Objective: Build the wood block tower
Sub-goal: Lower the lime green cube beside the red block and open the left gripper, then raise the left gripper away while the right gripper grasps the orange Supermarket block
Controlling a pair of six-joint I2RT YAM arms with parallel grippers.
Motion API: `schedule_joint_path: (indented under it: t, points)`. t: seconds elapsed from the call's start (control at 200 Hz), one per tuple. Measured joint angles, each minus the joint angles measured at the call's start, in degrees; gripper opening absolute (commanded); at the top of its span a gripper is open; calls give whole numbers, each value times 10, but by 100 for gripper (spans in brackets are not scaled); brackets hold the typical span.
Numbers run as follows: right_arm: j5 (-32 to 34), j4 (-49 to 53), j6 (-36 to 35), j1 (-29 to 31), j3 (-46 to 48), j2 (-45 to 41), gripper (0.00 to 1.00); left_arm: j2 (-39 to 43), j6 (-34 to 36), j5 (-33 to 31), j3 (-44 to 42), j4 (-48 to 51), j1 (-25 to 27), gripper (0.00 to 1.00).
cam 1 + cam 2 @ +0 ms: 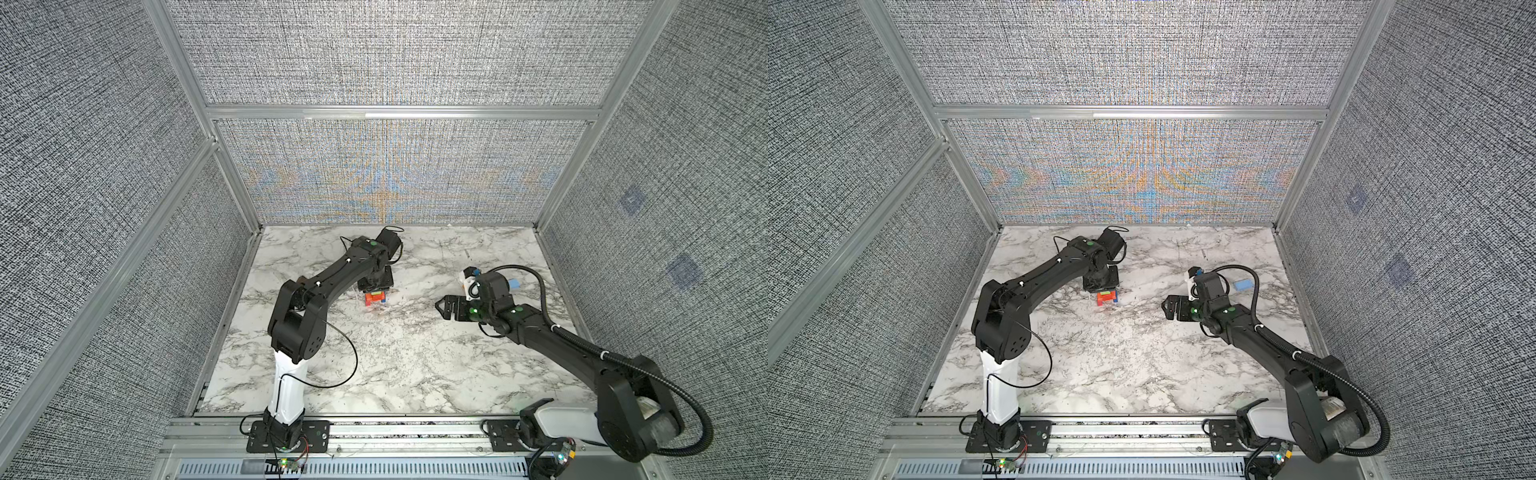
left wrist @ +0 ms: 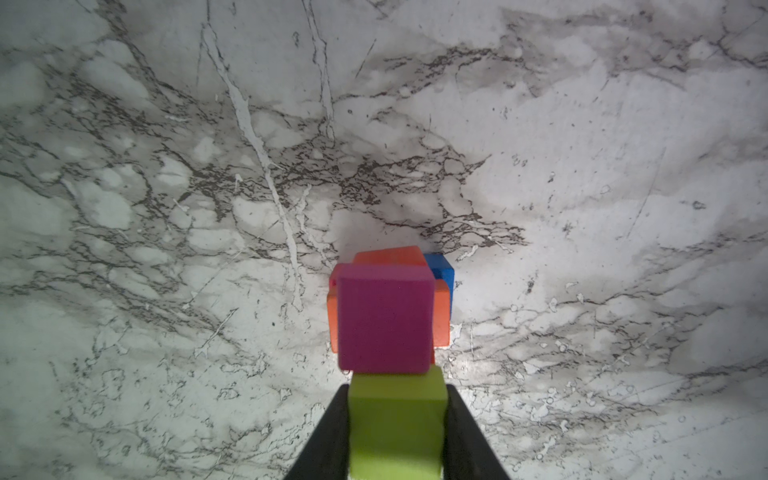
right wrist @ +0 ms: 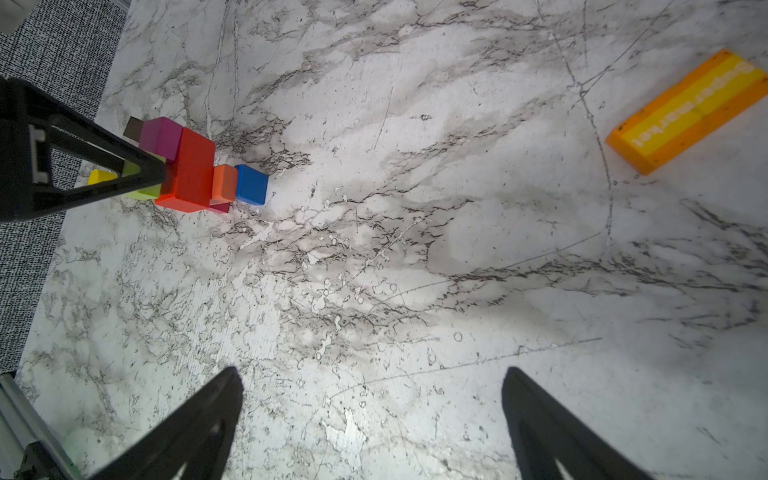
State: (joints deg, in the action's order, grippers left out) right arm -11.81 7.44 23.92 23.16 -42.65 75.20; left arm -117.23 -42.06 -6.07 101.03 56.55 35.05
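The tower [image 1: 375, 298] is seen in a top view standing on the marbled tabletop [image 1: 395, 365], left of the middle and directly beneath the left tool [image 2: 397, 390]. The lime block [image 2: 397, 428] is clasped between that tool's two fingers, just beside the magenta block [image 2: 384, 320], with a red block [image 3: 191, 170] below them and a blue block [image 3: 251, 185] at the base. The right tool [image 3: 372, 374] is spread wide with nothing in it, well apart from the tower. A light blue block [image 1: 514, 284] is seen beyond the right arm, and an orange and yellow brick [image 3: 685, 112] lies flat on the tabletop.
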Motion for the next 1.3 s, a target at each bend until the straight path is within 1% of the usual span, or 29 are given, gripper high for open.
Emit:
schedule_joint_path:
  t: [0.3, 0.43, 0.605, 0.745, 0.905, 1.065, 1.195, 1.265, 1.301]
  points:
    - [0, 0, 0, 0, 0, 0, 99, -6, 0, 0, 7, 3, 0, 43]
    - [0, 0, 0, 0, 0, 0, 99, -6, 0, -1, 7, 5, 0, 48]
    - [0, 0, 0, 0, 0, -1, 99, 0, 0, -4, 8, 6, 0, 55]
    - [0, 0, 0, 0, 0, -6, 99, 19, 1, -8, 7, 9, 0, 64]
    - [19, 14, 0, 0, -2, -12, 99, 76, 16, -10, -22, 0, 0, 74]
    - [65, 40, -1, -3, -16, -17, 99, 149, 38, -16, -72, -21, 0, 84]
    - [96, 59, 2, -20, -30, -13, 99, 200, 48, -31, -111, -37, 0, 91]
    - [104, 75, 5, -32, -44, -6, 98, 224, 50, -43, -132, -44, 0, 98]
    - [108, 85, 7, -39, -56, 0, 97, 238, 50, -48, -145, -48, 0, 99]
